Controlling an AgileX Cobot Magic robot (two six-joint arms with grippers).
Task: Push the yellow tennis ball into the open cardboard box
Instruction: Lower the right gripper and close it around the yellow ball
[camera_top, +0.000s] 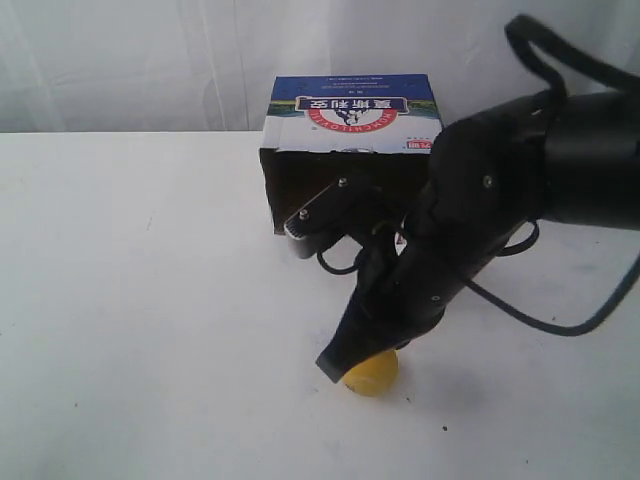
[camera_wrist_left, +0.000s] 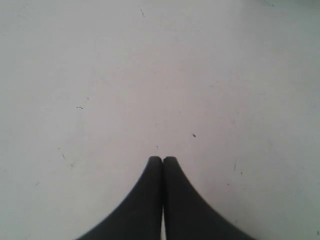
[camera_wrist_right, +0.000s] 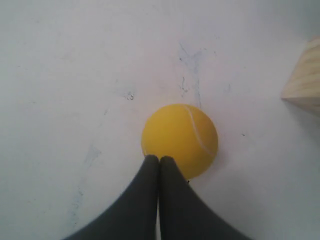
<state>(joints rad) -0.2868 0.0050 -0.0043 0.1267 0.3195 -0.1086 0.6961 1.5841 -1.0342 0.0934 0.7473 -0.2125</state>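
The yellow tennis ball (camera_top: 374, 373) lies on the white table near the front, well short of the open cardboard box (camera_top: 350, 112), whose dark opening faces the ball. My right gripper (camera_top: 336, 364) is shut, and its tips hang above the ball, partly covering it in the exterior view. The right wrist view shows the ball (camera_wrist_right: 180, 139) just beyond the closed right gripper (camera_wrist_right: 159, 159), not touching it. My left gripper (camera_wrist_left: 162, 159) is shut with nothing in it, over bare table; it does not appear in the exterior view.
A pale wooden cube (camera_wrist_right: 304, 81) sits to one side of the ball in the right wrist view. The right arm and its cable (camera_top: 520, 315) lie between the ball and the box. White curtain hangs behind the table.
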